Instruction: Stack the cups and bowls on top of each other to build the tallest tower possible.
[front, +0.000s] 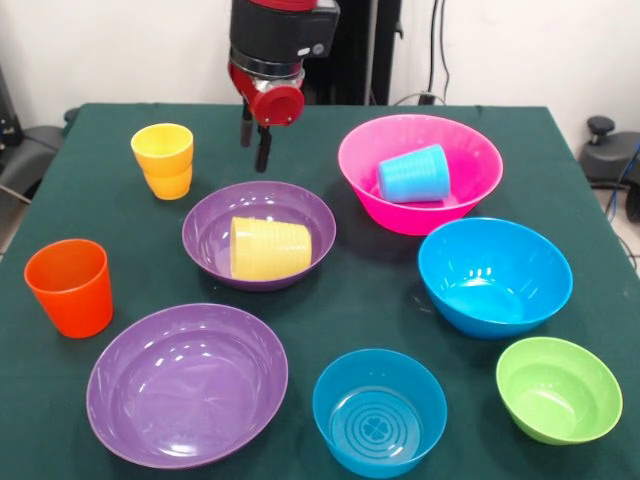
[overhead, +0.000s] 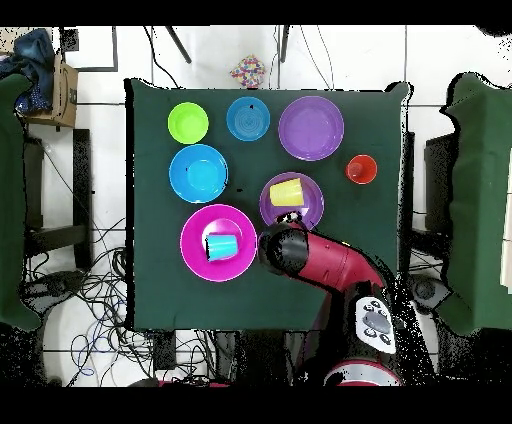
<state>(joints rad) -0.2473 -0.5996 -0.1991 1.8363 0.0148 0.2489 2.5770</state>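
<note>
Nearest the camera in the front view sat three empty bowls in a row: a wide purple bowl, a small blue bowl and a small green bowl, none touching another. Just behind them stood the orange cup, upright and alone at the table's edge, and on the other side the big blue bowl, empty.

Farther back, in the middle, the second purple bowl held the ribbed pale yellow cup, which lay on its side inside it. The pink bowl held the light blue cup, also tipped over on its side. Across from it the amber cup stood upright on the green table.

My gripper hung at the far side, above the cloth just behind the second purple bowl, between the amber cup and the pink bowl. Its two dark fingers stood a little apart and held nothing.
</note>
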